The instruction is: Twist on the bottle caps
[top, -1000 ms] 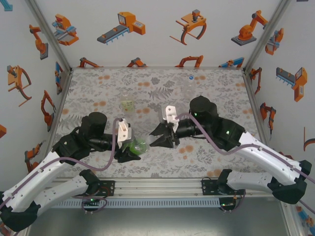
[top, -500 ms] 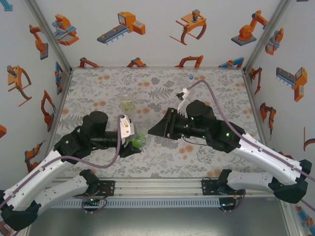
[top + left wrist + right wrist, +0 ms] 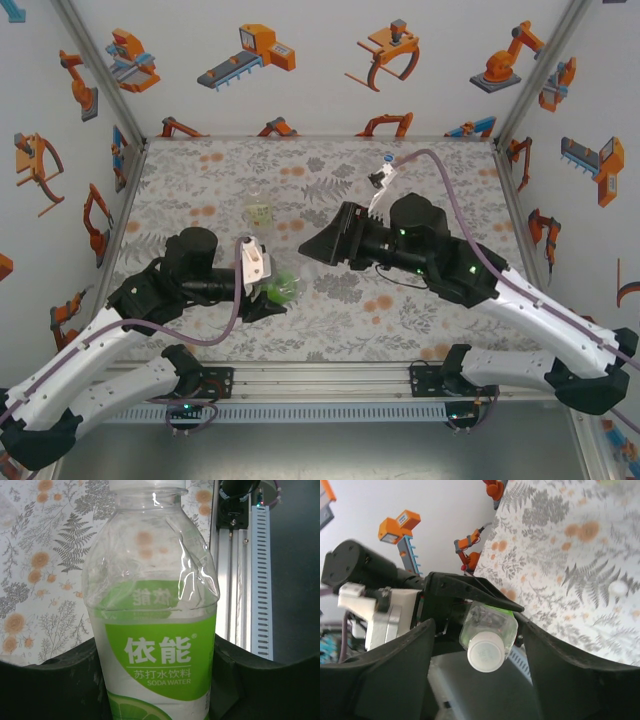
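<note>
A clear bottle with a green label (image 3: pixel 155 645) is tilted toward the right arm, and my left gripper (image 3: pixel 155 685) is shut on its body; in the top view this bottle (image 3: pixel 281 291) sits in the left gripper (image 3: pixel 270 292) near the table's front centre. A white cap (image 3: pixel 485 652) sits on its neck. My right gripper (image 3: pixel 477 630) stands open away from that cap, both fingers clear of it; from above the right gripper (image 3: pixel 313 247) is just up and right of the bottle. A loose white cap (image 3: pixel 618 587) lies on the table.
A pale yellow-green bottle (image 3: pixel 260 213) stands behind the left gripper. Another clear bottle (image 3: pixel 389 158) is at the back, partly behind the right arm's cable. The patterned table (image 3: pixel 200 180) is walled on three sides; an aluminium rail (image 3: pixel 240 590) runs along the near edge.
The right gripper has let go of the cap and opened, its wrist has turned, and it has drawn away from the bottle toward the back of the table. The left gripper has kept hold of the bottle.
</note>
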{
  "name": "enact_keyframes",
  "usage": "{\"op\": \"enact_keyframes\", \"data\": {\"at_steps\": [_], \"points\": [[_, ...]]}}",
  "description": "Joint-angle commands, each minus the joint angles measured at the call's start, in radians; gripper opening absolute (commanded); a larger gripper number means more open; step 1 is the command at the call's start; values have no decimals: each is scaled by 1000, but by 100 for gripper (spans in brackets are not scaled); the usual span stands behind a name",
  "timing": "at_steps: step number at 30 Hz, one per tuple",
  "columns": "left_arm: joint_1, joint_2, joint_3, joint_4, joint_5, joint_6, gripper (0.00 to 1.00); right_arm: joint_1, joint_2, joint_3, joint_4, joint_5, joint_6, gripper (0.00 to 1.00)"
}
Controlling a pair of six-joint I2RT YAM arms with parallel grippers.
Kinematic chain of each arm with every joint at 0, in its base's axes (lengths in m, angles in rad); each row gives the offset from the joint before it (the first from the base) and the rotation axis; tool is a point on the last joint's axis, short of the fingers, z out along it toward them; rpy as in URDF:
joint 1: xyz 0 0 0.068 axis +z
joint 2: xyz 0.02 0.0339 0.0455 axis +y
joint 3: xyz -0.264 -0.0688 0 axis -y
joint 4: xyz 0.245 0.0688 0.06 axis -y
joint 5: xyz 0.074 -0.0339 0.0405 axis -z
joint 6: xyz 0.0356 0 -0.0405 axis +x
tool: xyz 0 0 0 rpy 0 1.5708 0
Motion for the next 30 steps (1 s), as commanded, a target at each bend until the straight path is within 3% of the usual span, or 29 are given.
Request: {"op": "enact_keyframes", "data": {"at_steps": [1, 9, 15, 20, 30], "points": [[-3, -6, 12, -4, 69, 19, 0, -8, -61, 3, 115, -65, -294, 70], [-6, 11, 28, -32, 133, 33, 0, -16, -97, -7, 26, -396, -946, 66], [-9, 22, 49, -82, 174, 51, 0, -15, -49, 73, -172, -616, -1312, 62], [-11, 25, 48, -83, 201, 51, 0, -15, -7, 84, -184, -685, -1363, 50], [-16, 27, 59, -91, 201, 59, 0, -15, 22, 49, -122, -690, -1337, 49]]}}
